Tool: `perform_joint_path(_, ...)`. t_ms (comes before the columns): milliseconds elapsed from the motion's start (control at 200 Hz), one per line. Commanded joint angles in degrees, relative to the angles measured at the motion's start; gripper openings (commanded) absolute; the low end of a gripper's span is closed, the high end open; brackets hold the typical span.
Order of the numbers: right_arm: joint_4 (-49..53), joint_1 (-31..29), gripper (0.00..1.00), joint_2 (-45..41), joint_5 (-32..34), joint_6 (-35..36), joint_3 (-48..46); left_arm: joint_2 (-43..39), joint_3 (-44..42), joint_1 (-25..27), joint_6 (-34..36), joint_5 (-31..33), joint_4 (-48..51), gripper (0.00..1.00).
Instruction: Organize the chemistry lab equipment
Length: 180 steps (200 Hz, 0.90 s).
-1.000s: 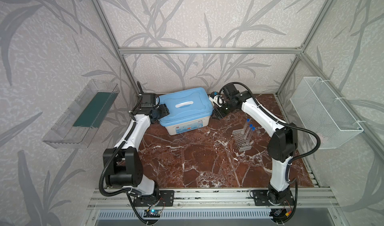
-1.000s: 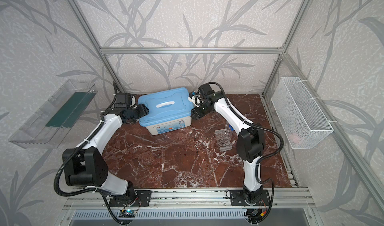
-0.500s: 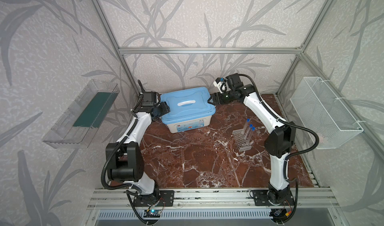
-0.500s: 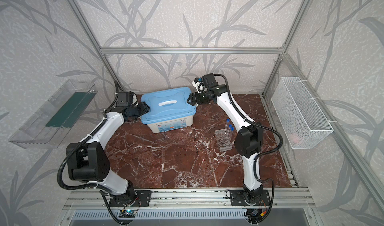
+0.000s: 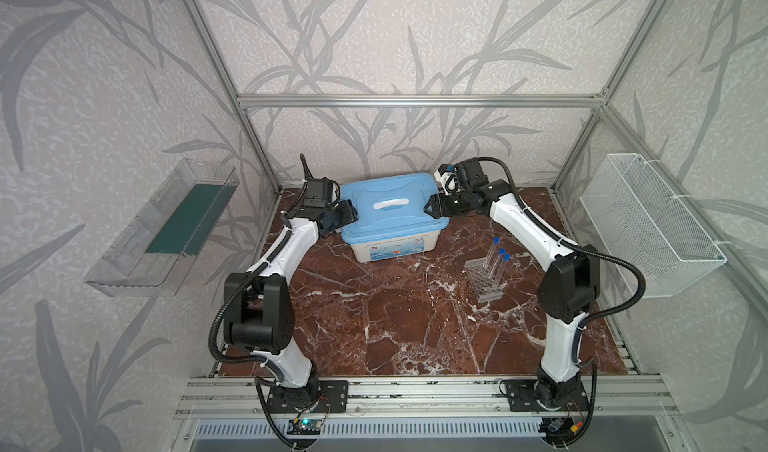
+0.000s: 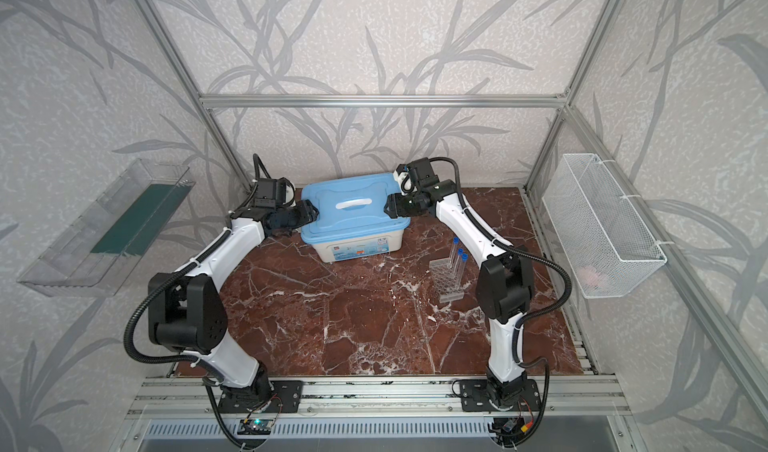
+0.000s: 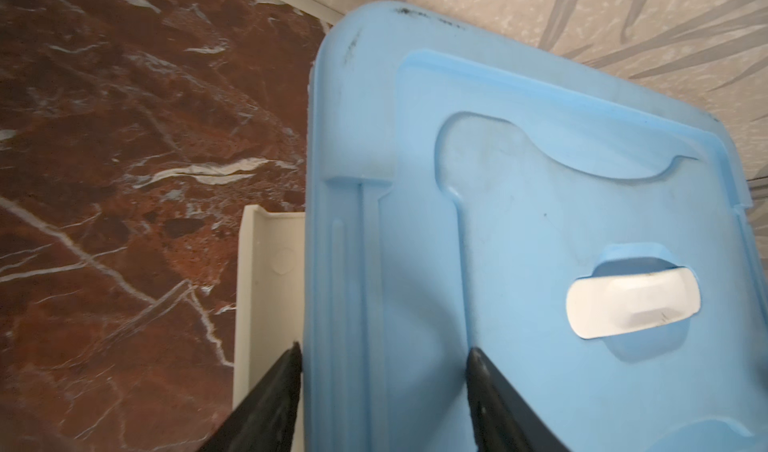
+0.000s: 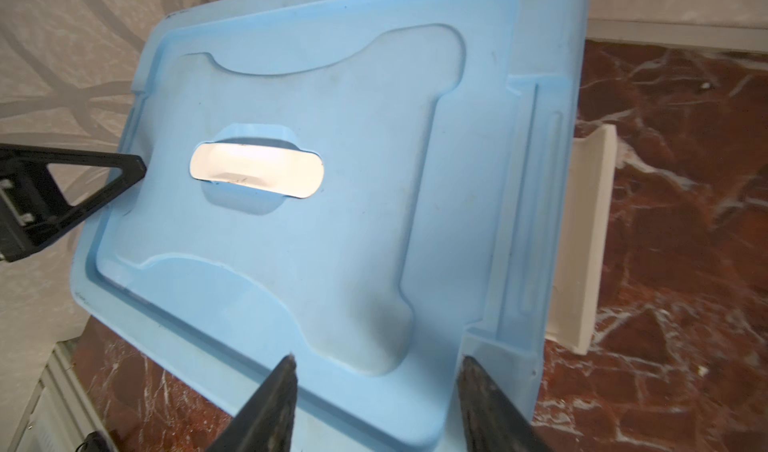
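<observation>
Nearest, the left arm (image 5: pixel 286 246) and right arm (image 5: pixel 523 225), white with black joints, rise from a ribbed aluminium rail (image 5: pixel 415 387). Beyond it lies the worktop (image 5: pixel 374 325), a glossy red-brown marble slab with white veins.

On its right half stands the tube rack (image 5: pixel 478 281), a clear plastic block with rows of round holes. 3 test tubes (image 5: pixel 498 266) stand in it, long, thin and clear, each with a blue cap.

Level with the rack, a clear plastic shelf (image 5: pixel 137 242) hangs on the left wall with a dark green sheet (image 5: pixel 187 217) in it. On the right wall hangs a white wire basket (image 6: pixel 602 221) holding 1 pale pink thing (image 6: pixel 592 275), too blurred to name.

Farther back sits a box (image 5: pixel 390 246), white and rounded, under a matte light-blue lid (image 5: pixel 374 221) with moulded recesses and a white handle (image 5: pixel 390 203) lying flat in its middle. A label (image 5: pixel 395 252) on the box front shows a red mark, blue print and an orange patch; its writing is too small to read. A white latch (image 7: pixel 266 283) juts out at each short end.

The left end effector (image 7: pixel 382 348) is at the lid's left end, its black fingers (image 7: pixel 274 400) spread, 1 beside the lid's edge and 1 over its top. The right end effector (image 8: pixel 378 357) is at the lid's right end, fingers spread above the lid.

Behind stands pale wallpaper (image 5: pixel 415 34) with grey leaves.
</observation>
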State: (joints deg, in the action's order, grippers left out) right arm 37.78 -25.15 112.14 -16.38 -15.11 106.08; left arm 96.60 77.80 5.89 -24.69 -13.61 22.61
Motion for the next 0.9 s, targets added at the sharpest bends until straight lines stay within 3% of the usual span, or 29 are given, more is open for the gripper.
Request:
perform_joint_path(0, 6.5, 0.0, 0.61, -2.2, 6.5, -0.1, -5.9, 5.0, -0.6, 2.9, 0.9, -1.9, 8.6, 0.64)
perform_joint_path(170, -3.3, 1.2, 0.62, -9.1, 4.5, -1.7, -15.0, 6.8, 3.2, 2.9, 1.4, -1.2, 10.2, 0.66)
perform_joint_path(425, 2.1, 2.6, 0.62, -5.9, 3.8, -0.9, -9.4, 1.5, 9.4, -0.8, 2.3, 0.1, 12.2, 0.80)
perform_joint_path(625, 0.7, 3.0, 0.62, -5.6, 2.3, -1.3, -11.4, -5.9, 2.9, -4.7, 2.0, -2.6, 3.5, 0.92)
perform_joint_path(775, 0.0, 3.3, 0.62, -5.7, 1.7, -1.6, -12.0, -4.1, -2.7, -5.8, 1.2, -10.8, -4.5, 0.99)
perform_joint_path(895, 0.0, 3.4, 0.62, -5.8, 1.2, -0.8, -12.3, -2.7, -5.2, -5.9, 0.0, -12.8, -9.9, 0.99)
